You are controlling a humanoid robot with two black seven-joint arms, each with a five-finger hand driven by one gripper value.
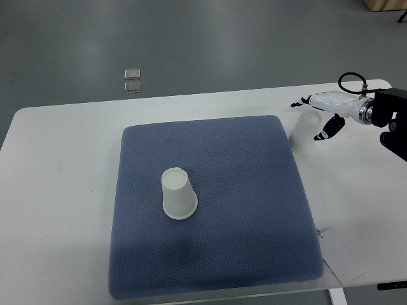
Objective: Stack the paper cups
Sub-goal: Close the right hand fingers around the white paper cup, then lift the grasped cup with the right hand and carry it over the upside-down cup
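From the top view, a white tabletop (63, 190) fills most of the picture, with grey floor (222, 44) beyond its far edge. A blue-grey quilted mat (241, 254) lies across the middle of the tabletop, roughly square, its near edge close to the tabletop's near edge.

One white paper cup (178, 194) stands upside down on the mat, left of the mat's centre, its closed base up and its wider mouth down on the fabric. It is alone there, well apart from anything else.

A second white paper cup (304, 135) is off the mat, just beside the mat's far right corner, where the tabletop is bare. It is upside down, its mouth end towards the tabletop. The right hand (325, 117) comes in from the picture's right edge on a black and silver wrist, with a black cable looping above it. Its white fingers (318, 100) reach across the top of this cup and a dark thumb part sits against the cup's right side, but the fingers are not closed around the cup. Whether the cup rests on the tabletop or hangs just above it is not clear.

The two cups are well apart, with much of the mat between them.

On the floor beyond the tabletop's far edge lie two small clear square objects (132, 81), one just behind the other. A white paper tag (340, 257) lies on the tabletop at the mat's near right corner.
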